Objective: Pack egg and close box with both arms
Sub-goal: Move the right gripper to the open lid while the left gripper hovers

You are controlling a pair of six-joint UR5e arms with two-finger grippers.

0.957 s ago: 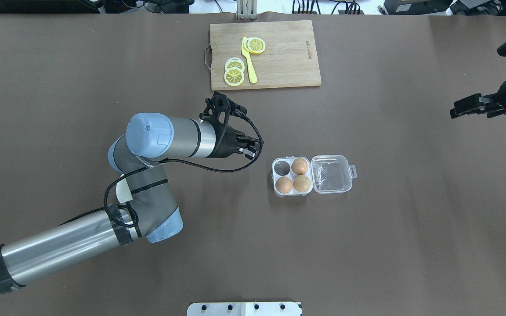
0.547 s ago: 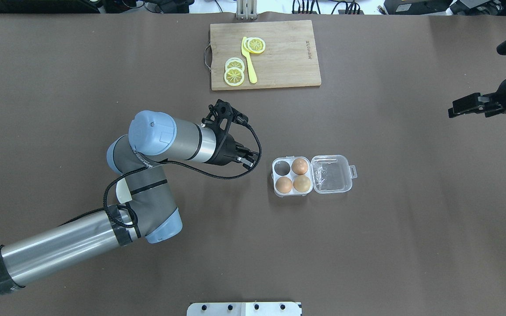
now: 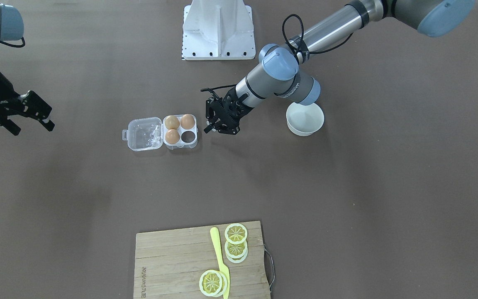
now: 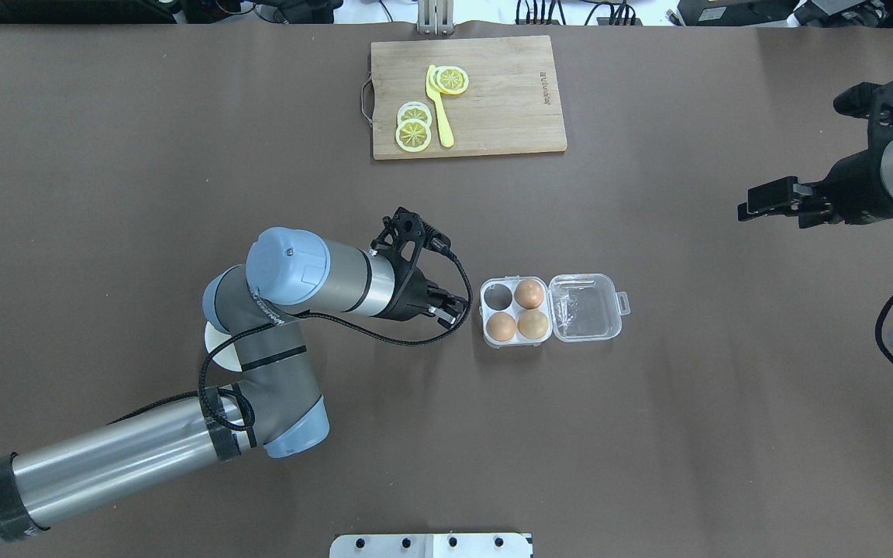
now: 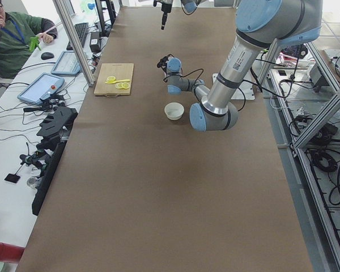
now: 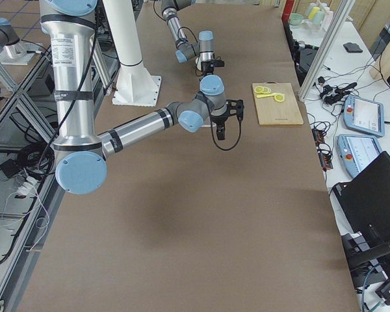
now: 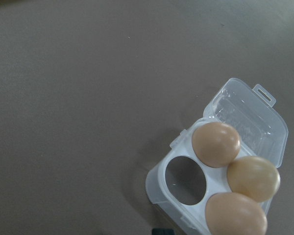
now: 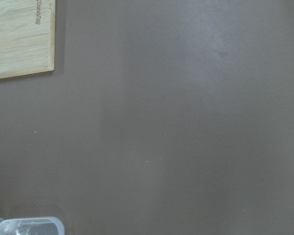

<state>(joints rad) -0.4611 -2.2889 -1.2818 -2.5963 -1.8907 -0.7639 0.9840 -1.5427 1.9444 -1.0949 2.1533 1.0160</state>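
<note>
The clear box (image 4: 487, 339) lies mid-table with its lid (image 4: 586, 307) swung open to the right. Three brown eggs (image 4: 529, 294) (image 4: 501, 326) (image 4: 533, 323) fill three cells, and the far-left cell (image 4: 498, 295) is empty. The left wrist view looks down on the box (image 7: 159, 186) and its eggs (image 7: 216, 144). My left gripper (image 4: 456, 310) hovers just left of the box, its fingers close together with no egg between them; it also shows in the front view (image 3: 210, 124). My right gripper (image 4: 749, 208) is open and empty, far right of the box (image 3: 31, 124).
A white bowl (image 3: 305, 119) stands under my left arm and looks empty. A wooden cutting board (image 4: 493, 108) with lemon slices and a yellow knife lies at the far edge. The white pedestal (image 3: 218, 29) is at the near edge. The right wrist view catches the lid's corner (image 8: 27, 226).
My left gripper has moved toward the robot and a little right, ending beside the box's left side. My right gripper has moved left, in over the table.
</note>
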